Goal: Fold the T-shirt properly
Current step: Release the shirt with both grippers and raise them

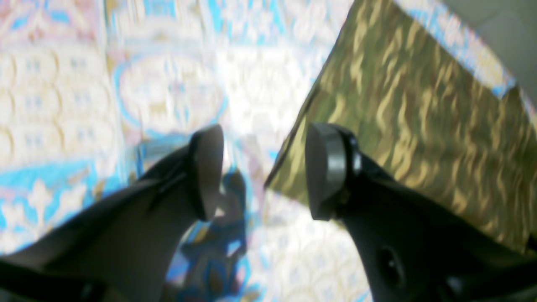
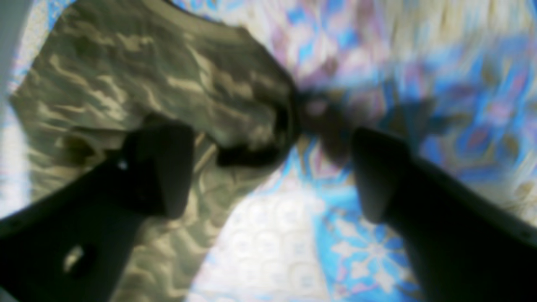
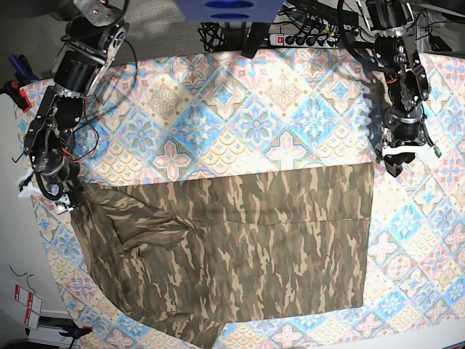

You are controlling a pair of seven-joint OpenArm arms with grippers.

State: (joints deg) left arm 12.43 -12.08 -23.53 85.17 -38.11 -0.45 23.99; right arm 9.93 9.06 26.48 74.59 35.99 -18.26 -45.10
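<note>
I am holding my left gripper (image 3: 398, 161) apart, empty, just off the T-shirt's (image 3: 240, 247) far corner; my right gripper (image 3: 64, 198), likewise apart, is hovering at the sleeve end. The shirt's long axis is running between them across the surface (image 3: 240, 109).

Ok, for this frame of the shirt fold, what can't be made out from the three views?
- T-shirt collar and label: not seen in any view.
- Its bottom-left part: cut off by the base view's lower edge.
- Right gripper: the right wrist view is too blurred to show the fabric folds sharply.
</note>
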